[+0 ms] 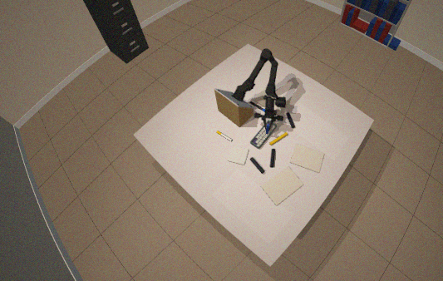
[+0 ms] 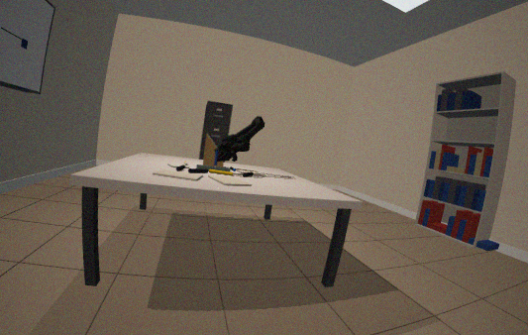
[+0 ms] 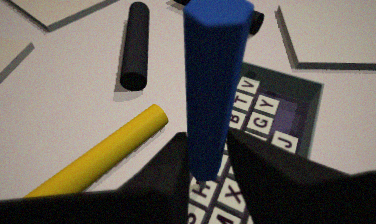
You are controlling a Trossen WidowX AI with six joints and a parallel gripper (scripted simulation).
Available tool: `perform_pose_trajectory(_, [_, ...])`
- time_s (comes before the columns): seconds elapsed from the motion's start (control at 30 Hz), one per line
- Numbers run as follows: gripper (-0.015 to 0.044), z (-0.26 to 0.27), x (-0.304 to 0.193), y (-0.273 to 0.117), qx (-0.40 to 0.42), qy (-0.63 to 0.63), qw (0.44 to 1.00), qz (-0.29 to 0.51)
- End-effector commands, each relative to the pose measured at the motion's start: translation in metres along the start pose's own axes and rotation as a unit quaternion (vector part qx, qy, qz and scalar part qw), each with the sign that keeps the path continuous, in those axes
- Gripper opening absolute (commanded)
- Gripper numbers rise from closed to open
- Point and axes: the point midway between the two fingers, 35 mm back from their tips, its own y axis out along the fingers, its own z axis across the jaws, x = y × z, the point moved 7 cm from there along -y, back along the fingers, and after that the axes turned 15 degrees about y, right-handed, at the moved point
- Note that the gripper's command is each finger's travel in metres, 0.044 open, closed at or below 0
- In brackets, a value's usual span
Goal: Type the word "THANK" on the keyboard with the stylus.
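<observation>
My gripper (image 1: 268, 120) (image 3: 206, 139) is shut on the blue stylus (image 1: 268, 127) (image 2: 216, 158) (image 3: 211, 75), which stands nearly upright between the fingertips. The keyboard (image 1: 255, 144) (image 3: 291, 81) lies below, a small dark board with white lettered keys. In the wrist view the stylus's lower end overlaps the keys beside the H key (image 3: 201, 191); whether it touches one cannot be told. The T key (image 3: 242, 100), G key (image 3: 260, 122), Y key (image 3: 267, 104) and X key (image 3: 234, 194) show. The stylus and fingers hide part of the keyboard.
A yellow rod (image 1: 278, 139) (image 3: 104, 152) lies close beside the keyboard. Black rods (image 1: 257, 165) (image 1: 273, 158) (image 1: 290, 120) (image 3: 135, 47) and pale pads (image 1: 307, 158) (image 1: 282, 186) lie around. A brown box-like block (image 1: 231, 111) stands beside the arm. A white-and-yellow pen (image 1: 224, 135) lies farther left.
</observation>
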Motion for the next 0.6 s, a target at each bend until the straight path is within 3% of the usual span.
perform_pose_trajectory(0.0, [0.0081,0.000,0.002,-0.001,0.000,0.003,1.000,-0.001])
perform_pose_trajectory(0.57, [0.0085,0.007,0.031,-0.018,-0.001,0.004,1.000,-0.004])
